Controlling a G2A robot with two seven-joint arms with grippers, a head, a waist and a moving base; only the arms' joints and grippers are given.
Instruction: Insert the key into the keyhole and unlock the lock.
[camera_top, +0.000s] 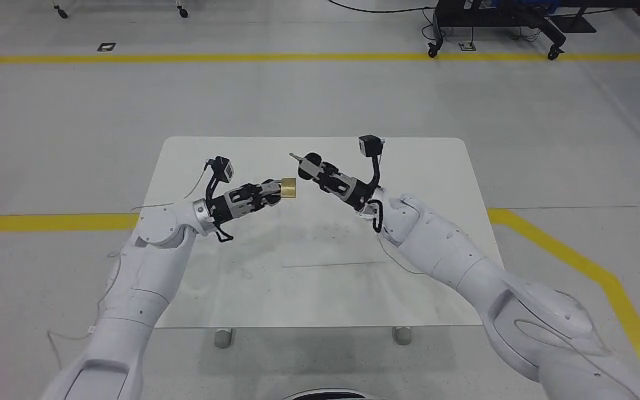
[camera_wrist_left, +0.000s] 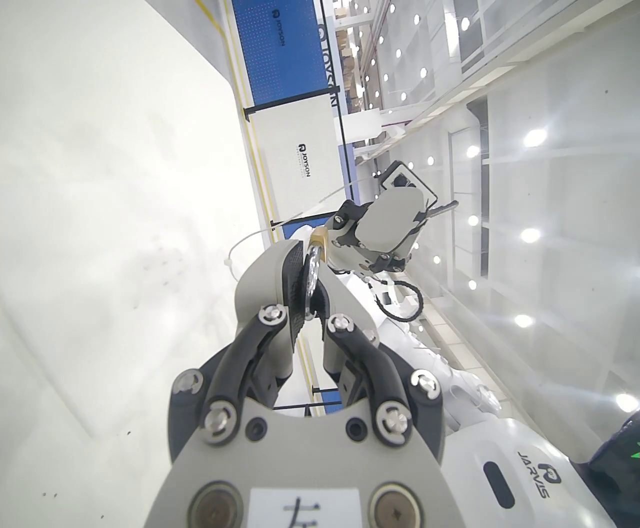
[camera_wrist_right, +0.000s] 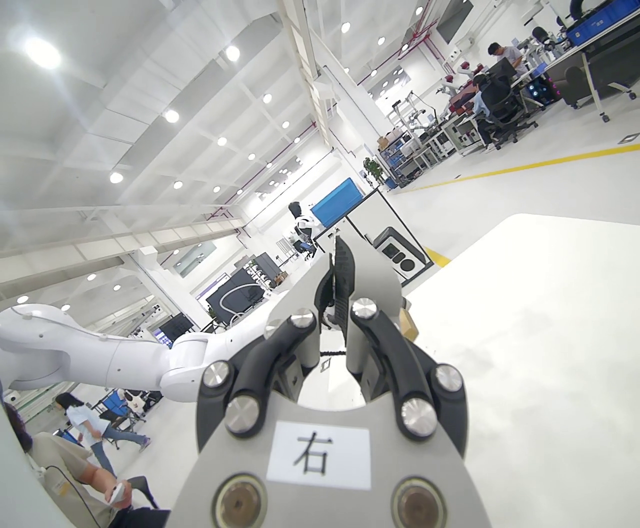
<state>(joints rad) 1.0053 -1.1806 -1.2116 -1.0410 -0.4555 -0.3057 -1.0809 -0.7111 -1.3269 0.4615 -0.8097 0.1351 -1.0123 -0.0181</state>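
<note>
In the top view, the brass padlock (camera_top: 289, 187) is held above the table (camera_top: 420, 290) by the left gripper (camera_top: 274, 190), which is closed on it. The key (camera_top: 296, 158) is pinched in the right gripper (camera_top: 311, 168), just beside the padlock but apart from it. Its blade is pointed past the padlock rather than into it. Both pick-ups are therefore judged done.

In the left wrist view, the padlock (camera_wrist_left: 317, 245) is clamped by its steel shackle between the pads of the left gripper (camera_wrist_left: 310, 280), with the brass body carried beyond them. Farther off, the key (camera_wrist_left: 445, 207) is seen projecting from the right gripper (camera_wrist_left: 422, 214), clear of the padlock.

In the right wrist view, the right gripper (camera_wrist_right: 336, 272) is pressed together on something thin, and a corner of the padlock (camera_wrist_right: 410, 325) is seen beside one finger. Aligning, inserting and turning the key are judged still to be done.
</note>
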